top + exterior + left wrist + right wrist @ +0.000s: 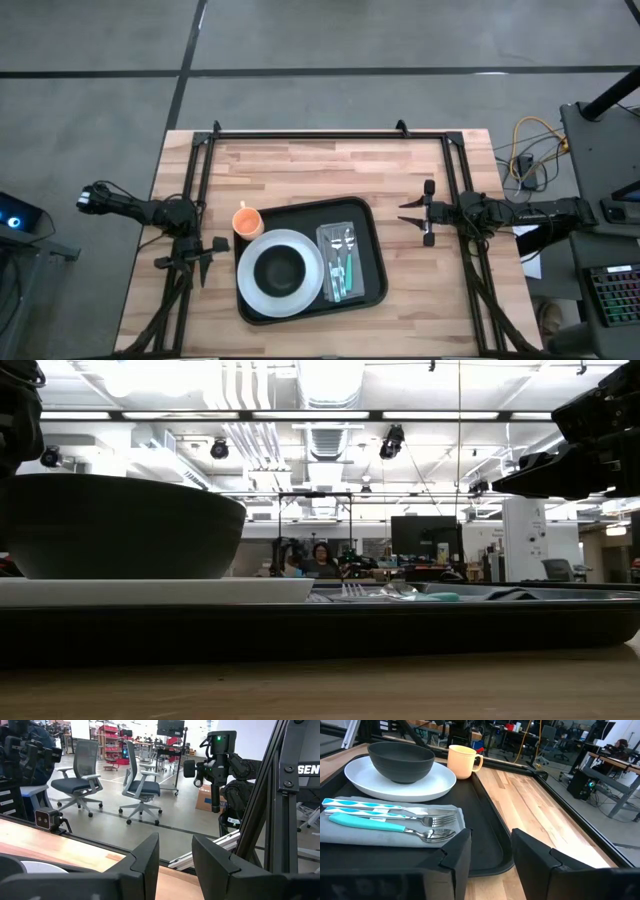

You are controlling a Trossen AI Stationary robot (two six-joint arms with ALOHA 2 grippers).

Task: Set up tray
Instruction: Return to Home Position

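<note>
The black tray (372,268) lies in the middle of the table. On its left half sits a white plate (306,285) with a dark bowl (280,268) on it. On its right half a grey napkin (329,240) carries a fork, a spoon and a teal-handled utensil (340,268). An orange cup (247,222) stands at the tray's far-left corner. My left gripper (205,268) hangs open left of the tray, touching nothing. My right gripper (405,214) is open right of the tray, fingers pointing at it, with the tray's rim (490,865) just ahead of its fingers.
Bare wooden table lies beyond the tray's far side (330,165) and along its right (545,815). A black frame (320,134) runs along the table's far edge and down both sides. In the room behind, office chairs (80,775) and a seated person (322,560) show.
</note>
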